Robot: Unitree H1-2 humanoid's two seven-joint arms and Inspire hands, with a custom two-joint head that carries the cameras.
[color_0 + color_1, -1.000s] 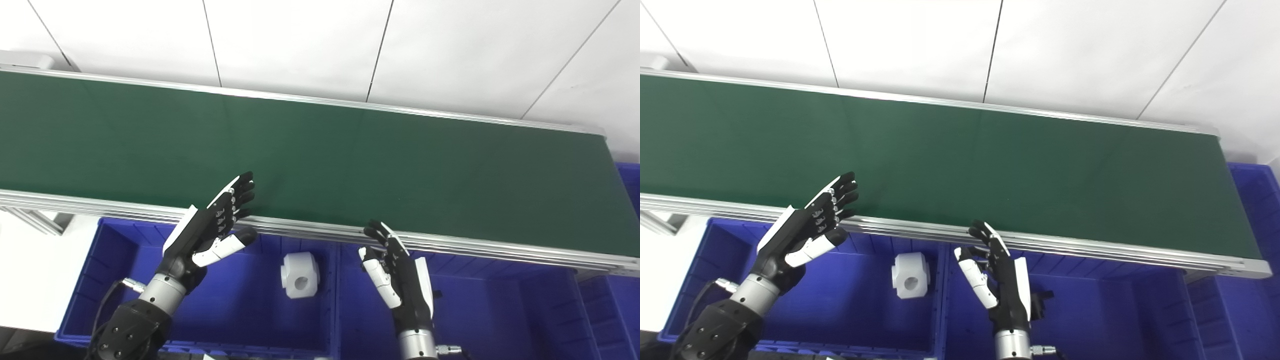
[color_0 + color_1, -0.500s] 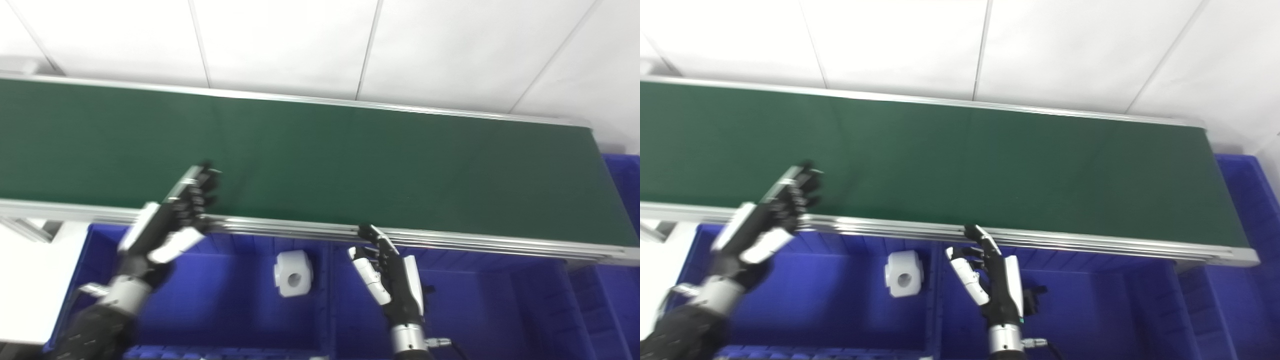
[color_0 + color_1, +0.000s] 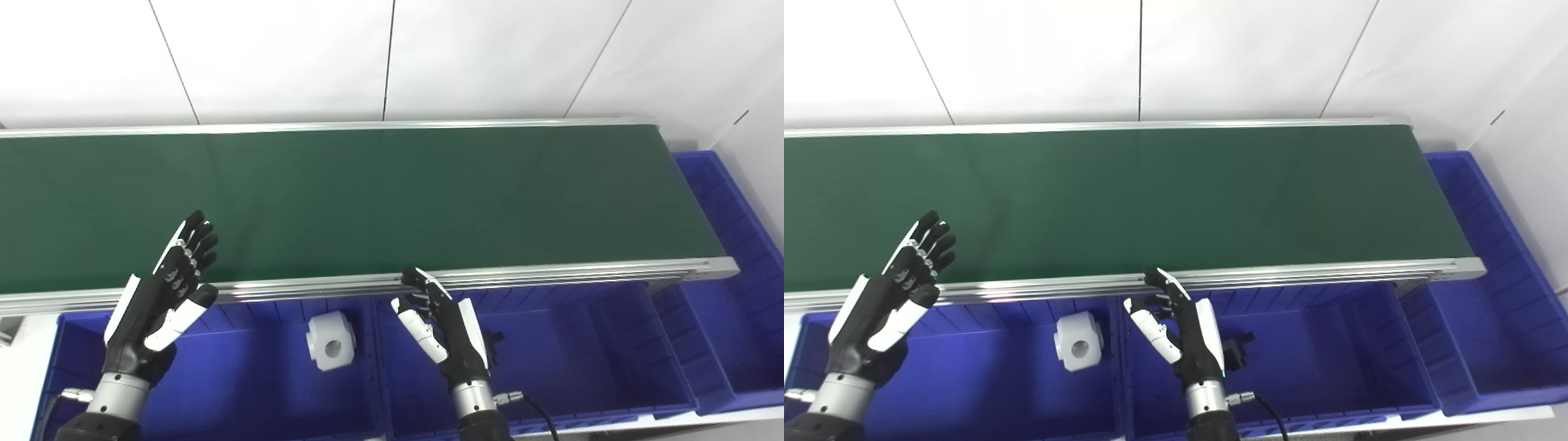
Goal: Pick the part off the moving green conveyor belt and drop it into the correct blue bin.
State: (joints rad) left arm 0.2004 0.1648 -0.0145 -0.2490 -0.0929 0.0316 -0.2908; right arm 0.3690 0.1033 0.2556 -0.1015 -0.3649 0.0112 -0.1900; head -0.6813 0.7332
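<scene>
Camera view swung right; left hand [image 3: 162,300] moved further left. Both hands spread, empty; right hand [image 3: 444,321] also at green conveyor belt [image 3: 392,202] near rail. No part seen on belt; white part [image 3: 331,340] lies in bin between hands, nearer right.

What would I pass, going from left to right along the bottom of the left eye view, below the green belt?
Left hand → white block lying in a blue bin → right hand → small black part just behind that hand → blue bin at the far right.
</scene>
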